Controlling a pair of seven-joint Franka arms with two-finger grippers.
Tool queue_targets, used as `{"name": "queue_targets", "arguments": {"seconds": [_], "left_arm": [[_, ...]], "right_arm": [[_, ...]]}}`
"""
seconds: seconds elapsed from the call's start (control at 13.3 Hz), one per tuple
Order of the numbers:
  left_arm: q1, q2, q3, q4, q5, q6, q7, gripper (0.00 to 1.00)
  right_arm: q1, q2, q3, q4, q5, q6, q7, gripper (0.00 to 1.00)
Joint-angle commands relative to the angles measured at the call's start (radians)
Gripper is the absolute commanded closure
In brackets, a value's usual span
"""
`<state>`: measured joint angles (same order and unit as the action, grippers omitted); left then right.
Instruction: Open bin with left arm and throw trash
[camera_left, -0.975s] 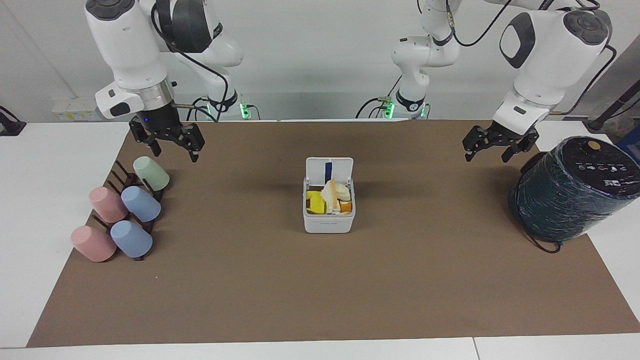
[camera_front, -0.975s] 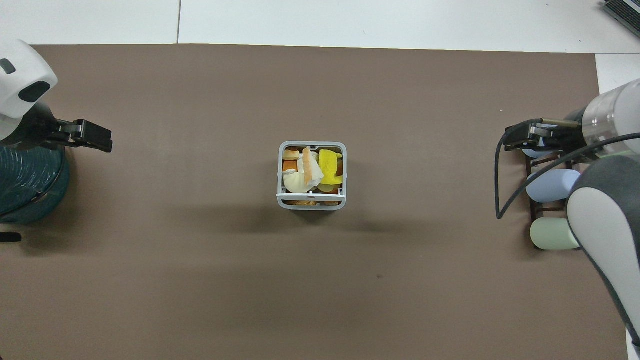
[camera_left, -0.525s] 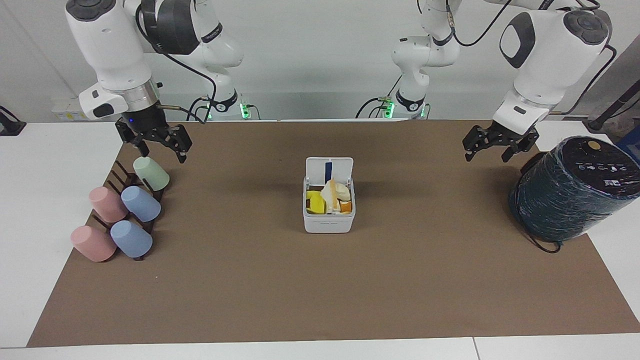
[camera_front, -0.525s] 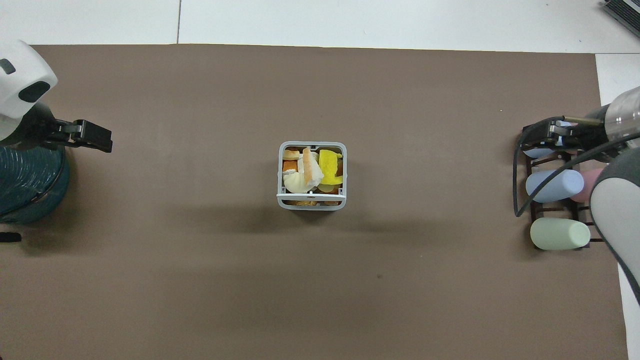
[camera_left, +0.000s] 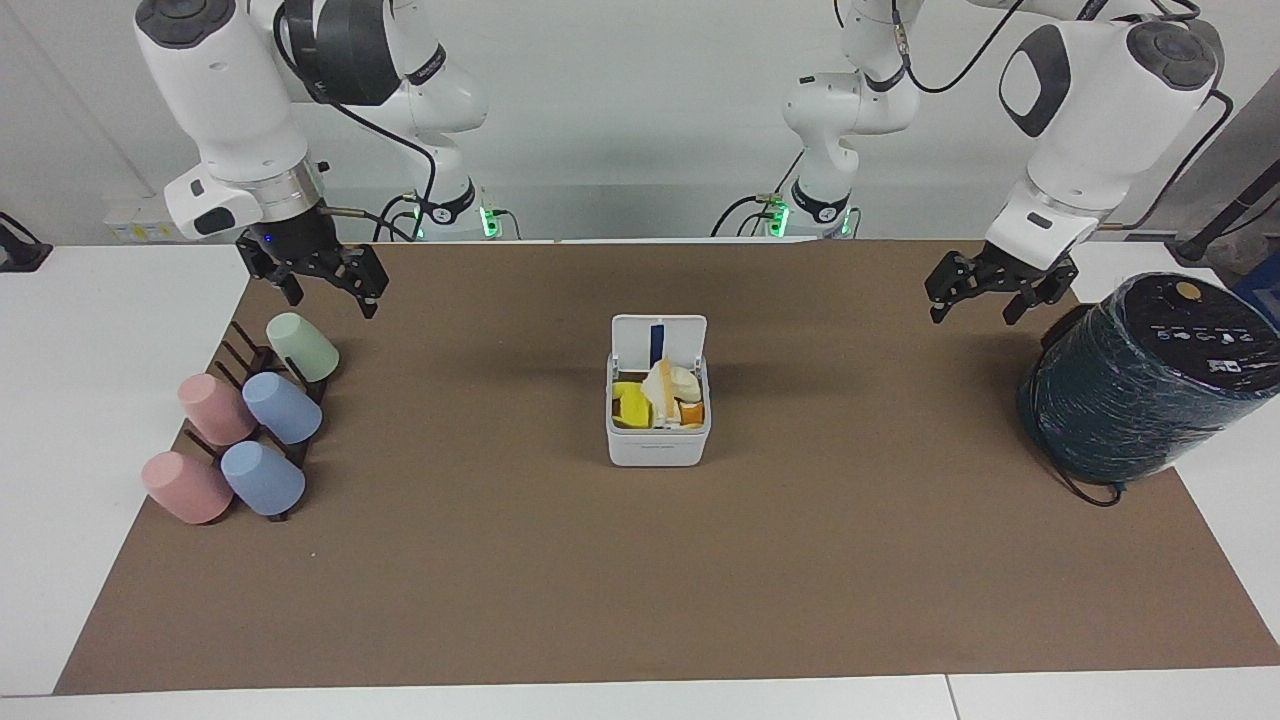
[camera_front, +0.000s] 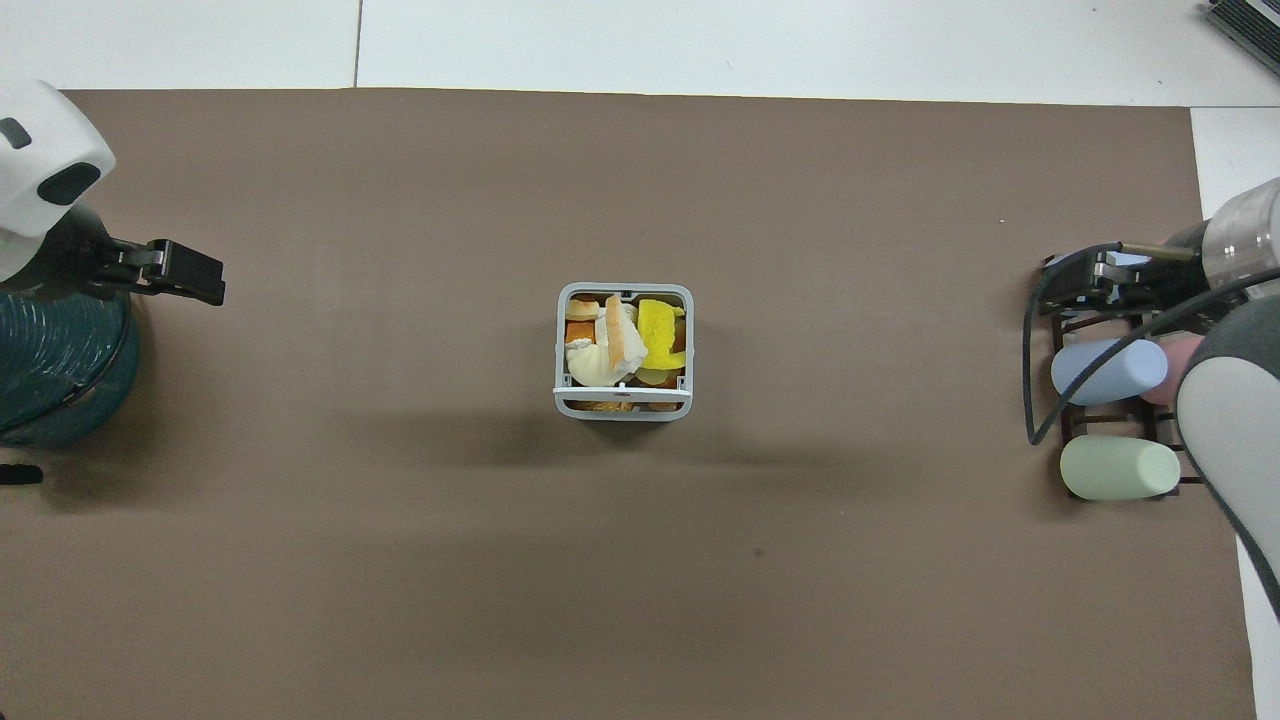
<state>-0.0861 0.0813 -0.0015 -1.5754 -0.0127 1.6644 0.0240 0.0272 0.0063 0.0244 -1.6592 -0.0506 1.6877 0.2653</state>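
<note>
White plastic, the bin (camera_left: 658, 430) sits mid-worktop (camera_left: 640, 620) on the brown mat, lid upright, trash (camera_left: 668, 388) heaped inside. Toward the right arm's end from the bin, the right gripper (camera_left: 318, 282) hangs released and holding nothing, high above the mat near the blue cups (camera_left: 302, 346) of the cup rack. Toward the left arm's end from the bin, the left gripper (camera_left: 982, 296) hangs released and holding nothing, beside the dark wrapped cylinder (camera_left: 1145, 380).

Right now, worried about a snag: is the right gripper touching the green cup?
Apart. The facing view shows the right gripper raised clear of the green cup, brown mat visible between them.
</note>
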Motion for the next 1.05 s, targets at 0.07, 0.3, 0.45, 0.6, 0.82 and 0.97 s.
{"name": "queue_targets", "arguments": {"seconds": [0.07, 0.3, 0.45, 0.6, 0.82, 0.97], "left_arm": [[-0.001, -0.032, 0.0, -0.035, 0.022, 0.003, -0.001, 0.0], [-0.001, -0.032, 0.0, -0.035, 0.022, 0.003, -0.001, 0.0], [0.0, -0.032, 0.0, -0.035, 0.022, 0.003, -0.001, 0.0], [-0.001, -0.032, 0.0, -0.035, 0.022, 0.003, -0.001, 0.0], [-0.001, -0.032, 0.0, -0.035, 0.022, 0.003, -0.001, 0.0], [-0.001, -0.032, 0.0, -0.035, 0.022, 0.003, -0.001, 0.0]], "right_arm": [[0.008, -0.009, -0.017, -0.007, 0.009, -0.014, -0.032, 0.0], [-0.001, -0.011, -0.017, -0.01, 0.009, -0.022, -0.034, 0.0], [-0.001, -0.012, -0.017, -0.013, 0.009, -0.022, -0.032, 0.0], [-0.001, -0.012, -0.017, -0.014, 0.009, -0.022, -0.034, 0.0], [-0.001, -0.012, -0.017, -0.02, 0.009, -0.011, -0.118, 0.0], [0.0, -0.014, -0.017, -0.024, 0.009, -0.013, -0.127, 0.0]]}}
